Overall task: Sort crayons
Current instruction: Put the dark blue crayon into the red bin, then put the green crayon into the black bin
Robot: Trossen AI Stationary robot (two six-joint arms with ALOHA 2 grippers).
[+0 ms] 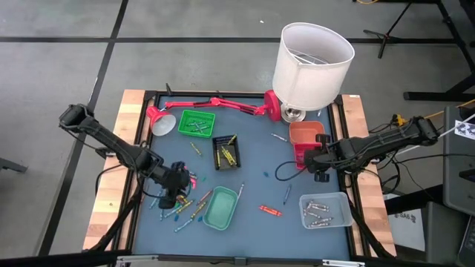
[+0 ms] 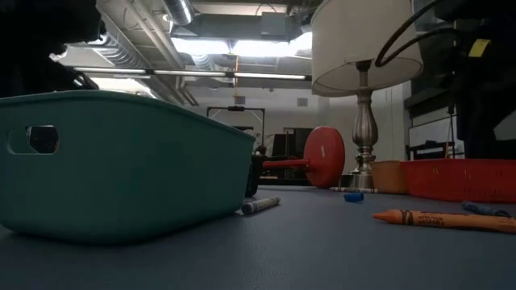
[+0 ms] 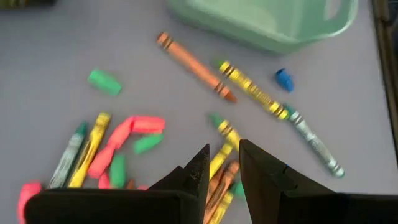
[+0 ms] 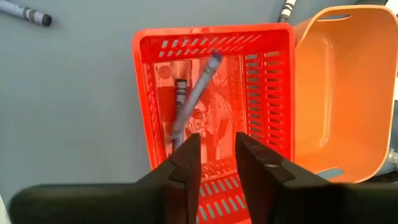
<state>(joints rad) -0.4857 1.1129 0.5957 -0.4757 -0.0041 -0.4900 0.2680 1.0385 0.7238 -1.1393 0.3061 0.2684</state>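
Note:
Several crayons (image 3: 118,146) in yellow, pink, green and orange lie loose in a pile on the blue-grey table (image 1: 256,178) beside a teal tray (image 1: 221,208). My left gripper (image 3: 222,167) is open just above the pile. A yellow crayon (image 3: 225,138) and an orange one lie below its fingers. My right gripper (image 4: 217,155) is open above a red slotted tray (image 4: 155,124). A blurred grey-blue crayon (image 4: 198,93) is tilted inside that tray, next to a dark one (image 4: 180,93).
An orange tray (image 4: 342,87) touches the red one. A green tray (image 1: 197,122), a black tray (image 1: 226,152) and a clear tray (image 1: 325,210) hold crayons. A white-shaded lamp (image 1: 312,63) and a red desk lamp (image 1: 215,104) stand at the far edge. Single crayons (image 1: 269,211) lie scattered.

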